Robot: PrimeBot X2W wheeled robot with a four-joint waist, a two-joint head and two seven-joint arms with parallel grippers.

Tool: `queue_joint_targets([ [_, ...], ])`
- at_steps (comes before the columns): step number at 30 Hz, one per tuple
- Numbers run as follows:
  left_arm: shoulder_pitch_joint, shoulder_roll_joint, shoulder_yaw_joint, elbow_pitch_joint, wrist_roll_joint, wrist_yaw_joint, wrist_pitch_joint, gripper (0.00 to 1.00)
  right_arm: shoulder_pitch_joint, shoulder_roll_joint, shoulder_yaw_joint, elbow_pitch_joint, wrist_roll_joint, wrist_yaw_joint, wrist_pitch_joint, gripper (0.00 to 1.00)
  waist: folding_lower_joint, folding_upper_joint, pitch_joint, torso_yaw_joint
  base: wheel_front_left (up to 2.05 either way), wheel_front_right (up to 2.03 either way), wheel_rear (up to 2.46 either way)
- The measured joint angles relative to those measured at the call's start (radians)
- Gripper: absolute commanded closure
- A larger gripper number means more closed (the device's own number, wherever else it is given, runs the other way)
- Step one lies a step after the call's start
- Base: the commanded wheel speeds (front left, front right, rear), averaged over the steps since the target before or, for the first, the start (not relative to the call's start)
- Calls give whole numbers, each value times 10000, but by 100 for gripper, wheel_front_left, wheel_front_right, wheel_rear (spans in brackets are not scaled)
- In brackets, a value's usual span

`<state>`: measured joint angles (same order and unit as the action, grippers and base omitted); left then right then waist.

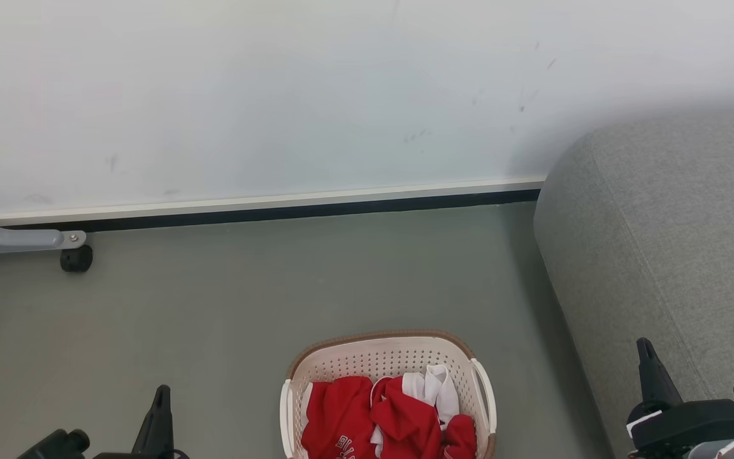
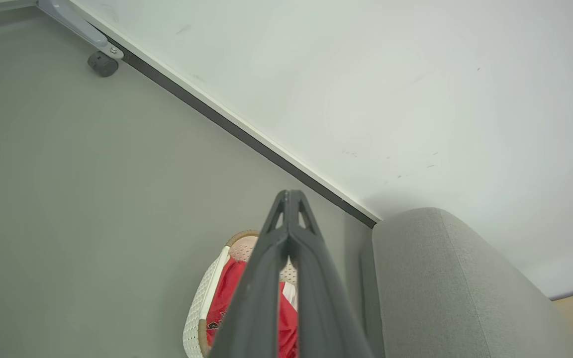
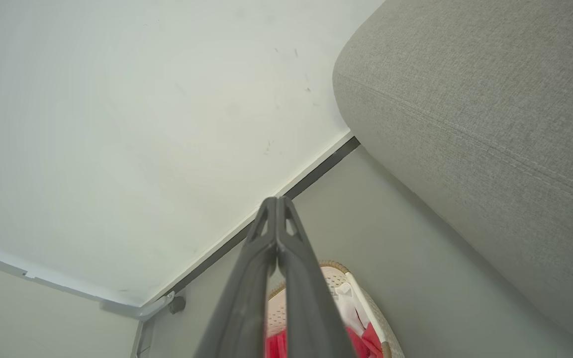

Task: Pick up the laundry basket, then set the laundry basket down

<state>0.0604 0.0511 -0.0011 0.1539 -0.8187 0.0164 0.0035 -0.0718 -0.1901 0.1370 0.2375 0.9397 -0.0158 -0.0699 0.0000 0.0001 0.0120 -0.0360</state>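
The laundry basket, cream-white and perforated with a brown rim and white side handles, stands on the grey floor at the bottom middle of the head view, holding red and white clothes. My left gripper is shut at the lower left, well apart from the basket. Off to the lower right, my right gripper is also shut, beside the sofa. In the left wrist view the shut left gripper rises over the basket. The shut right gripper stands above the basket in the right wrist view.
A grey fabric sofa stands to the right of the basket. A white wall with a dark baseboard runs behind. A grey metal leg with a black castor stands at the far left.
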Motion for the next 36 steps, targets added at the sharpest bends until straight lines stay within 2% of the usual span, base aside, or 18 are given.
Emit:
queue_joint_targets([
  [36,-909,-54,623,955,-5218,-886,742,100,-76,986,-1841,414,4477,915,1243,100,0,-1,-70,246,0,0,0],
])
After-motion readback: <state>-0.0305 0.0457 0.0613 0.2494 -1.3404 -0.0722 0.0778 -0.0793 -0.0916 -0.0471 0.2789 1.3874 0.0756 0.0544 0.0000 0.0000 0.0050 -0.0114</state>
